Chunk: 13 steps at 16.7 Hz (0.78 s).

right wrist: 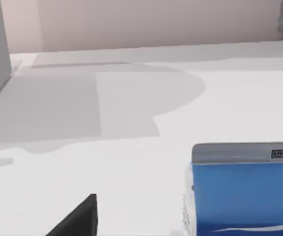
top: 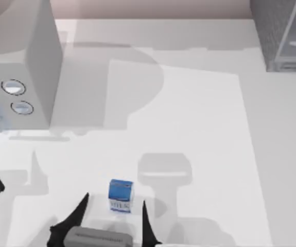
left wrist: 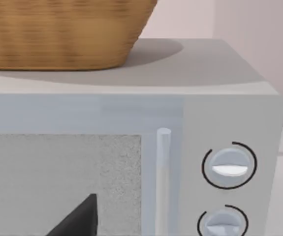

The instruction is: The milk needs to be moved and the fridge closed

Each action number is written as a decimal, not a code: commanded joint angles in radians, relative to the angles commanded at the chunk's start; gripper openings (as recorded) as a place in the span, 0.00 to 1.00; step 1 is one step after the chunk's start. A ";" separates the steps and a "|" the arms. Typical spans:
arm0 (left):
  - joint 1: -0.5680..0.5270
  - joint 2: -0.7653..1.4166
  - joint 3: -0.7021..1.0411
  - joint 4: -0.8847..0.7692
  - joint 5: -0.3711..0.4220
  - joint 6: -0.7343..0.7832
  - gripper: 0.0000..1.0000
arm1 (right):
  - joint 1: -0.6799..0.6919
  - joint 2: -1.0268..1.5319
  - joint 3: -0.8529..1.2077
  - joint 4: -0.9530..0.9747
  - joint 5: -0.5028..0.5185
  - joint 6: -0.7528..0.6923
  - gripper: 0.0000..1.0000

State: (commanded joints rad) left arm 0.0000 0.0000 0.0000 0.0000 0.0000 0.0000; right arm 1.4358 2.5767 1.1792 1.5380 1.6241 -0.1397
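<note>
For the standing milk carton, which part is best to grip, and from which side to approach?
Grip the milk across its two flat side walls, around mid-height, approaching from the table's near edge. It stands upright and boxy, and the right end effector already sits open there, a finger on each side.

The fridge (top: 284, 33) at the desk's one o'clock corner is cut by the top view's upper and right edges, the right gripper (top: 114, 218) runs off the six o'clock edge, and the milk (right wrist: 244, 191) is cropped in the right wrist view.
</note>
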 joint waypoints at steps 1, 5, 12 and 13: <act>0.000 0.000 0.000 0.000 0.000 0.000 1.00 | -0.005 -0.005 -0.002 -0.023 -0.004 0.017 1.00; 0.000 0.000 0.000 0.000 0.000 0.000 1.00 | -0.027 -0.032 -0.009 -0.134 -0.027 0.110 1.00; 0.000 0.000 0.000 0.000 0.000 0.000 1.00 | -0.067 -0.084 -0.026 -0.348 -0.069 0.289 1.00; 0.000 0.000 0.000 0.000 0.000 0.000 1.00 | -0.071 -0.090 -0.027 -0.372 -0.073 0.309 1.00</act>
State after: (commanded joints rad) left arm 0.0000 0.0000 0.0000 0.0000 0.0000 0.0000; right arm 1.3646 2.4864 1.1517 1.1656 1.5515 0.1693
